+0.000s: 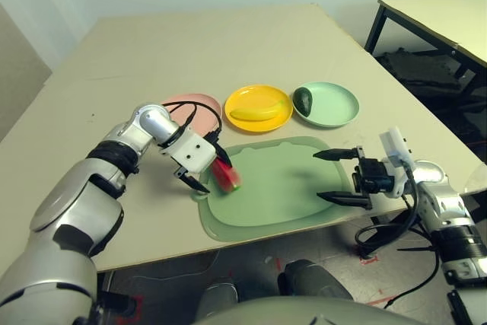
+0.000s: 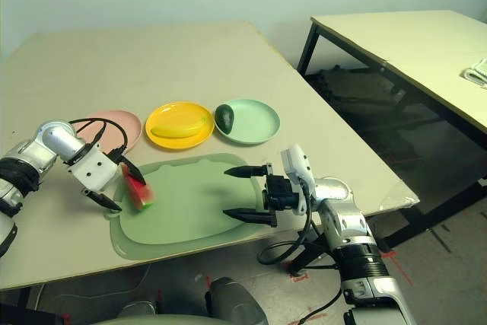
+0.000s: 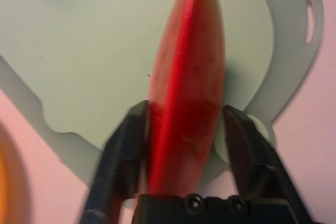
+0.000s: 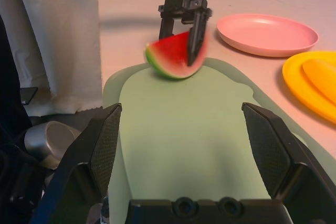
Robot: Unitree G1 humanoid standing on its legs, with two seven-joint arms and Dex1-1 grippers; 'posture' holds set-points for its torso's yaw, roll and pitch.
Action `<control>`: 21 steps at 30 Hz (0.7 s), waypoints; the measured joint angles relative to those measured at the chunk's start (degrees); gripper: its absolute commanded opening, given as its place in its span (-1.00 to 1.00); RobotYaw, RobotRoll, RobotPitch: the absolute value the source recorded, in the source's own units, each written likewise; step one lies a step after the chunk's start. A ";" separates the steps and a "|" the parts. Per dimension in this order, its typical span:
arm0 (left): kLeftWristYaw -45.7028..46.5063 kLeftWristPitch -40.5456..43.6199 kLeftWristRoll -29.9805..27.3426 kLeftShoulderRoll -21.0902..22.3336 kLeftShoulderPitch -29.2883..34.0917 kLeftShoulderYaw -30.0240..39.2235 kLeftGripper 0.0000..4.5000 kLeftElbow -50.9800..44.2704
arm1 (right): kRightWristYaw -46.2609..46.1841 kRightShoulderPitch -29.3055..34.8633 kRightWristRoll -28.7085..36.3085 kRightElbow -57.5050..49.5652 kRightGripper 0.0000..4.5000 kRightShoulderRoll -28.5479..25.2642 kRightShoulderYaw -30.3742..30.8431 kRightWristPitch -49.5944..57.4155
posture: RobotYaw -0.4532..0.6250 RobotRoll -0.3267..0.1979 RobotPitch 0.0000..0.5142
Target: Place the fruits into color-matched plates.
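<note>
A red watermelon wedge [image 1: 226, 175] with green rind rests at the left edge of the green mat [image 1: 281, 188]. My left gripper [image 1: 211, 171] is open around it, one black finger [image 3: 126, 150] near each flat side. A yellow banana [image 1: 259, 113] lies in the yellow plate [image 1: 259, 90]. The dark green avocado [image 1: 303, 100] sits in the mint green plate [image 1: 338, 106]. Behind my left wrist, the pink plate [image 1: 199, 103] holds nothing. My right gripper [image 1: 318, 176] hovers open over the mat's right end, pointing at the wedge [image 4: 170, 59].
The three plates stand in a row just behind the mat. The table's front edge runs close under the mat. A second table [image 1: 441, 13] stands off to the right across a gap. Black cables hang from both wrists.
</note>
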 measured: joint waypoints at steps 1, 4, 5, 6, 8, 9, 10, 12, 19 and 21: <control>-0.02 0.13 0.14 -0.02 0.00 0.68 -0.22 -0.13 | -0.01 -0.13 0.00 0.00 1.00 -0.01 -0.03 0.00 | -0.56 0.25 -1.00; -0.06 0.73 0.86 -0.25 0.33 2.38 -0.35 -0.20 | -0.21 -0.46 0.00 -0.01 1.00 0.02 -0.03 0.05 | -0.56 0.25 -1.00; -0.06 0.81 0.90 -0.28 0.54 2.67 -0.35 -0.23 | -0.26 -0.46 0.00 -0.01 1.00 0.01 -0.03 0.08 | -0.56 0.25 -1.00; -0.07 1.00 1.00 -0.28 0.81 3.06 -0.35 -0.31 | -0.28 -0.45 0.00 -0.01 1.00 0.01 -0.03 0.13 | -0.56 0.25 -1.00; -0.05 1.32 1.14 -0.28 1.23 3.52 -0.38 -0.66 | -0.30 -0.45 0.00 -0.01 1.00 -0.01 -0.03 0.19 | -0.55 0.25 -1.00; -0.03 1.48 1.21 -0.27 1.34 3.68 -0.38 -0.88 | -0.30 -0.45 0.00 -0.01 1.00 -0.01 -0.03 0.20 | -0.55 0.25 -1.00; -0.04 1.84 1.23 -0.26 1.42 3.90 -0.38 -1.13 | -0.31 -0.45 0.00 -0.01 1.00 -0.01 -0.03 0.21 | -0.55 0.25 -1.00; -0.06 2.62 1.19 -0.20 1.42 4.10 -0.38 -1.58 | -0.33 -0.45 0.00 0.00 1.00 -0.01 -0.04 0.21 | -0.54 0.25 -1.00; -0.06 5.03 0.64 1.12 1.17 4.25 -0.38 -2.47 | -0.34 -0.57 -0.08 0.46 1.00 -0.02 -0.03 0.13 | -0.54 0.25 -1.00; -0.06 5.53 0.47 1.35 1.17 4.25 -0.38 -2.54 | -0.38 -0.76 -0.14 0.73 1.00 0.01 -0.03 0.05 | -0.55 0.25 -1.00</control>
